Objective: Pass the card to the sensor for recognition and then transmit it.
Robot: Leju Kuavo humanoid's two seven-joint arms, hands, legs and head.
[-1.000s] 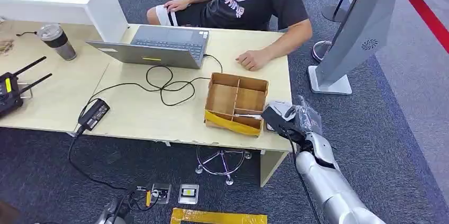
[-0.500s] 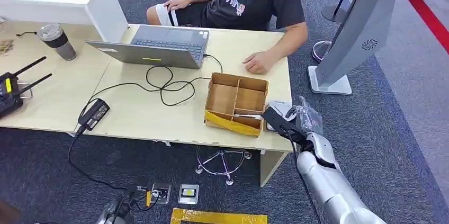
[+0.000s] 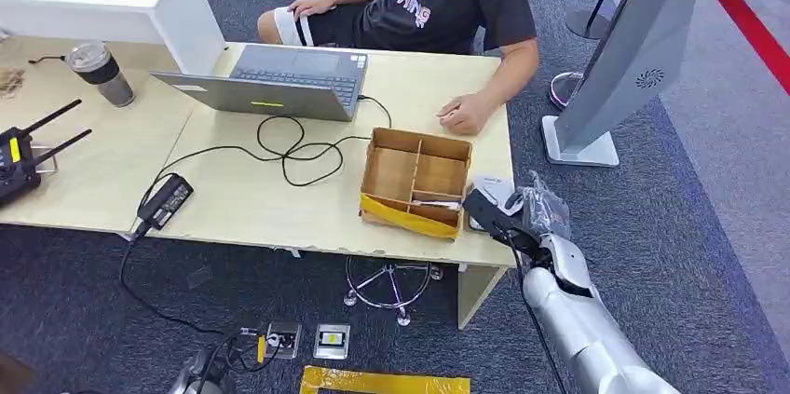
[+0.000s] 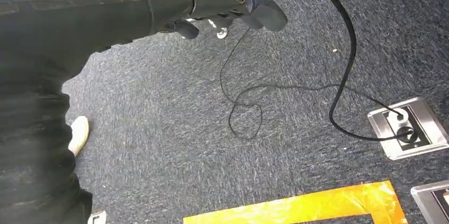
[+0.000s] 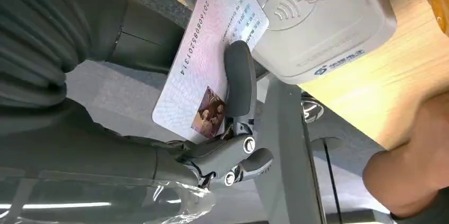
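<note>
- The table [image 3: 242, 198] is seen as a light wooden surface extending away from the right hand [image 3: 522, 212], which is positioned at its near right corner.
- A person [image 3: 447, 3] is seated at the far side of the table, beyond the right hand; the person's hand [image 3: 466, 115] is rested flat on the tabletop, past the cardboard box.
- A grey kiosk stand [image 3: 633, 49] is located on the carpet, well beyond the right hand and off the table.
- A laptop [image 3: 279, 82] is placed open on the table, well apart from the right hand, with black cables [image 3: 289, 147] looped in front of it.
- A partitioned cardboard box [image 3: 415, 180] is set just beside the right hand, on its inner side.
- The right hand is raised over the table corner, and the card is pinched between its thumb and a finger [image 5: 239, 78].
- The left hand [image 4: 227, 4] is hung above the carpet; its dark fingers are curled inward and nothing is held.
- The sensor [image 5: 317, 20], a pale grey reader marked with a contactless symbol, is laid on the table directly ahead of the right hand, between the box and the table edge.
- The card [image 5: 212, 54] is held tilted, its far end placed over the near edge of the sensor; whether contact is made cannot be told.
</note>
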